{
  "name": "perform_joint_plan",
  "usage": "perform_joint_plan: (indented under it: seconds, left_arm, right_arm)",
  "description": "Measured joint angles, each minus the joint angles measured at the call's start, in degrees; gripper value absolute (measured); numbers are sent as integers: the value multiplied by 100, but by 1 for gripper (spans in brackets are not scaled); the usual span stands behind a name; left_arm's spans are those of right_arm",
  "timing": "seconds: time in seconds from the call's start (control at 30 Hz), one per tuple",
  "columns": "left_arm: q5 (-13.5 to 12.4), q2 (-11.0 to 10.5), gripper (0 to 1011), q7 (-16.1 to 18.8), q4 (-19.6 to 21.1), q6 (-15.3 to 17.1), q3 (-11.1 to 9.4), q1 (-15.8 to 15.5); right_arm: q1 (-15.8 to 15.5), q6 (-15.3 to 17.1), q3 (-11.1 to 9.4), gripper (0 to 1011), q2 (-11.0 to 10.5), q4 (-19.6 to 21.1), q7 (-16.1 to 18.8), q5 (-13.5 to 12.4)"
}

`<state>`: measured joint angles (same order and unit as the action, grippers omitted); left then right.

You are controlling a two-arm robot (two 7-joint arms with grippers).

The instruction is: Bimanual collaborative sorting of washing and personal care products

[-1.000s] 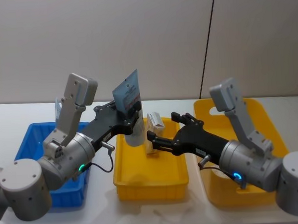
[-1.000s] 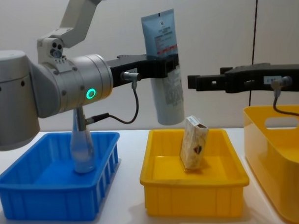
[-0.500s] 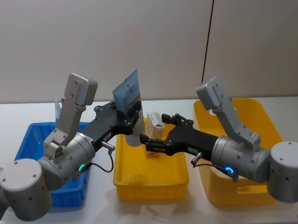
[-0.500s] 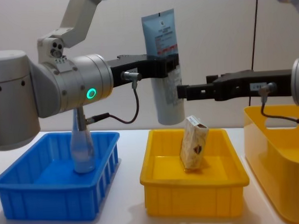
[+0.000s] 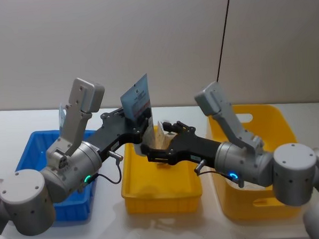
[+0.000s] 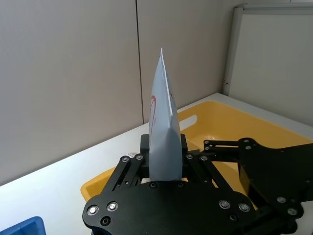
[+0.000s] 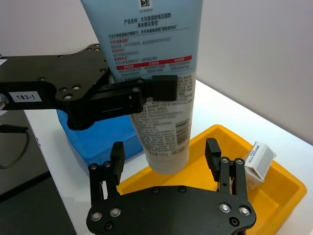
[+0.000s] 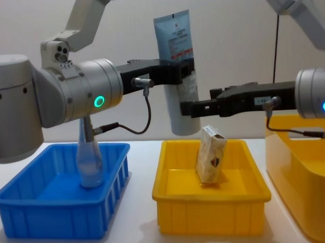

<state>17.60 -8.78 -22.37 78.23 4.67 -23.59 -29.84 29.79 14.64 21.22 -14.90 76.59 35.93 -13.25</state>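
My left gripper (image 8: 181,73) is shut on the tall pale-blue printed squeeze tube (image 8: 177,51), holding it upright above the middle yellow tray (image 8: 209,224). The right gripper (image 7: 165,152) is open, one finger on each side of the tube's (image 7: 146,58) lower end without closing on it. In the head view the right gripper (image 5: 150,149) sits just below the left gripper (image 5: 143,120). A beige printed carton (image 8: 212,161) stands tilted in the yellow tray. A clear slim-necked bottle (image 8: 90,161) stands in the blue tray (image 8: 59,221).
A deep yellow bin (image 8: 307,148) stands at the right, under the right forearm. The three containers sit side by side on a white table in front of a grey wall.
The right gripper has reached left from beside the bin until its open fingers flank the tube's lower end. The left arm and the tube have stayed still.
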Motion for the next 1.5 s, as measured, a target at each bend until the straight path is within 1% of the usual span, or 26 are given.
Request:
perform_joint_plan:
  seconds: [0.33, 0.37, 0.6, 0.8, 1.0, 1.03, 1.1, 1.2, 1.27, 1.3, 1.37, 1.5]
  left_arm:
    - [0, 0, 262, 0, 0, 0, 0, 0]
    - [0, 0, 262, 0, 0, 0, 0, 0]
    - [0, 0, 262, 0, 1, 0, 0, 0]
    - [0, 0, 262, 0, 0, 0, 0, 0]
    - [0, 0, 262, 0, 0, 0, 0, 0]
    - [0, 0, 262, 0, 0, 0, 0, 0]
    - [0, 0, 262, 0, 1, -1, 0, 0]
    - [0, 0, 262, 0, 1, -1, 1, 0]
    - [0, 0, 262, 0, 1, -1, 2, 0]
    - [0, -1, 262, 0, 1, -1, 2, 0]
    - [0, -1, 262, 0, 1, -1, 2, 0]
    - [0, -1, 262, 0, 1, -2, 2, 0]
  right_arm:
    - [339, -179, 217, 1002, 119, -512, 66, 88]
    - [339, -179, 217, 1002, 119, -512, 66, 88]
    - [558, -328, 338, 1002, 222, -874, 82, 124]
    - [700, -432, 401, 1002, 304, -1126, 83, 130]
    - [799, -519, 443, 880, 368, -1314, 76, 126]
    - [812, -531, 447, 827, 374, -1333, 76, 123]
    - [829, -549, 455, 789, 388, -1371, 76, 113]
    - [864, -589, 470, 681, 406, -1434, 78, 82]
    - [873, -600, 475, 641, 412, -1450, 83, 69]
    - [877, -609, 478, 641, 413, -1457, 89, 58]
    - [887, -624, 487, 596, 420, -1472, 101, 39]
    - [895, -647, 502, 563, 427, -1478, 119, 2]
